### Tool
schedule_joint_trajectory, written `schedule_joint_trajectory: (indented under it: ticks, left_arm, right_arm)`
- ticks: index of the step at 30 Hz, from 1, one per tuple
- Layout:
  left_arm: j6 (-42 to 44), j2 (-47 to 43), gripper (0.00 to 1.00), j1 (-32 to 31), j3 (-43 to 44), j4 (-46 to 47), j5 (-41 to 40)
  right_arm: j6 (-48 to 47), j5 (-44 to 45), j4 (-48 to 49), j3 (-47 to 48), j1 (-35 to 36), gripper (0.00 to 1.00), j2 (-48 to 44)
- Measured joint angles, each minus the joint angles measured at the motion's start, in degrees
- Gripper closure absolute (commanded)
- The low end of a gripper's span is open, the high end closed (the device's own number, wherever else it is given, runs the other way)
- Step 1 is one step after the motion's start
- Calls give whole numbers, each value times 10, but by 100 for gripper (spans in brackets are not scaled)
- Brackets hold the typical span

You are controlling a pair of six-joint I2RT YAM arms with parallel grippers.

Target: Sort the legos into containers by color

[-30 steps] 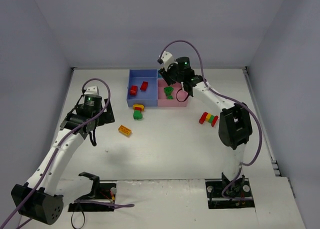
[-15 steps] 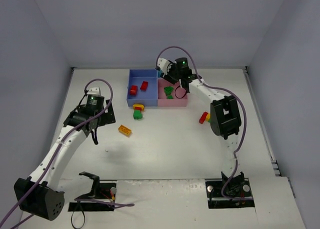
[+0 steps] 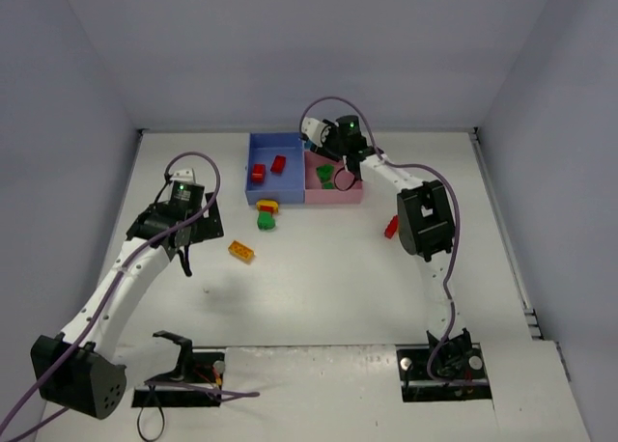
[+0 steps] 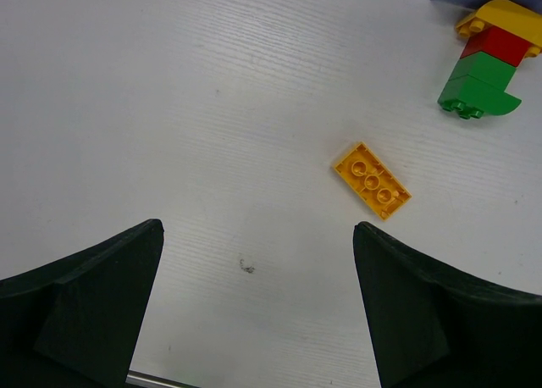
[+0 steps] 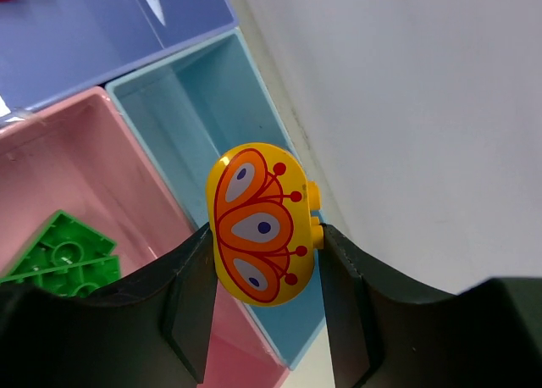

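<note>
Right gripper [image 5: 264, 240] pinches a rounded yellow brick [image 5: 258, 218] with orange print, hanging over the narrow teal tray [image 5: 190, 108]; no brick shows in the part I can see. Two red bricks [image 3: 258, 174] lie in the blue tray [image 3: 280, 193], green bricks [image 5: 63, 257] in the pink tray [image 5: 93, 168]. Left gripper [image 4: 258, 299] is spread wide and empty, above an orange flat brick [image 4: 373, 180] on the table [image 4: 169, 108]. Loose yet: that brick, a yellow-red-green stack [image 4: 487, 62] just beside the blue tray, and another stack [image 3: 391, 228] half hidden by the right arm. Roughly halfway, I'd say; the stacks likely need splitting.

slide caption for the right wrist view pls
Right gripper holding a yellow rounded brick with an orange pattern over the teal tray, green bricks in the adjacent pink tray.
</note>
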Motion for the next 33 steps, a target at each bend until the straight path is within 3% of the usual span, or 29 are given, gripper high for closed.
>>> schedule_joint_trajectory:
  ticks: [10,20,29,33]
  left_arm:
    - [-10,0,13,0,0,0,0]
    - [-10,-8,13,0,-1,-2,1]
    - [-10,-52,13,0,-1,-14,-2]
    - [-10,-72,13,0,0,-18,-2]
  right_arm:
    - [-7,27,35,0,0,39,5]
    - [17,35,68,-39,0,39,-10]
    - [195,-43,28,-156,12,30,-179]
    - [287,-81,29,-207,66,26,-285]
